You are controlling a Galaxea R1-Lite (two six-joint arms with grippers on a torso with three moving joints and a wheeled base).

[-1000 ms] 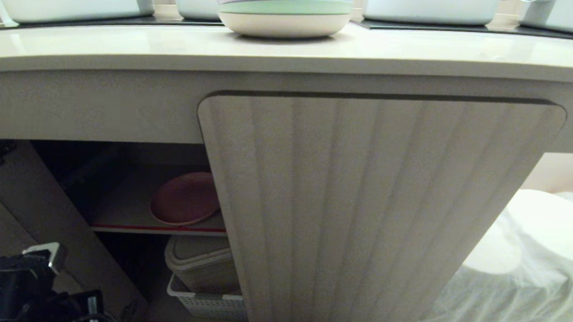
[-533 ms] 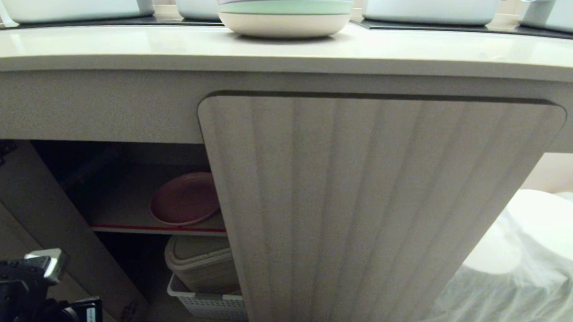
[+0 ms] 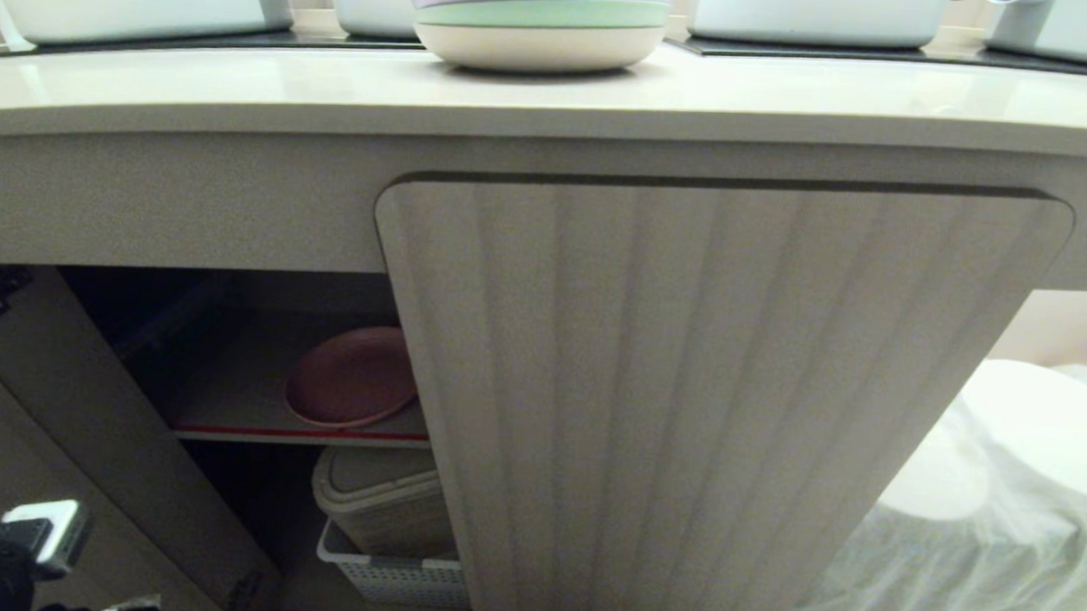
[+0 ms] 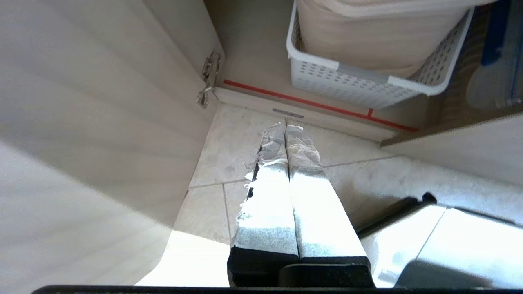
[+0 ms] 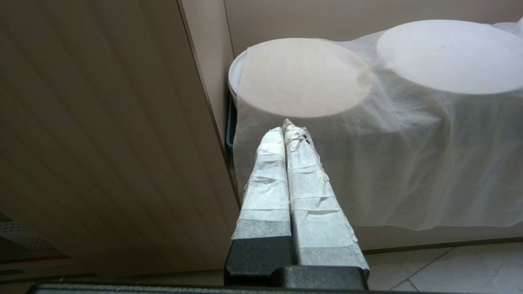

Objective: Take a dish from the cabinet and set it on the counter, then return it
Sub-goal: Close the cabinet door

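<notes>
At the lower left of the head view, the left gripper [image 4: 286,134] hangs clenched and empty below the open cabinet [image 3: 721,393], its door swung aside for access. Deeper in, the pink dish [image 3: 351,377] lies on the red-edged shelf [image 3: 232,412], untouched. Farthest, the bench [image 3: 244,82] carries 1 stack of pastel plates [image 3: 540,20]; the right gripper [image 5: 288,130] is clenched too, parked by draped cloth [image 5: 408,163].

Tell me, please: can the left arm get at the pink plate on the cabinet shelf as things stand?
Probably yes. The left door is swung open, and the pink plate lies exposed on the shelf. The left gripper is low by the floor, jaws shut, so it must rise and open first.
</notes>
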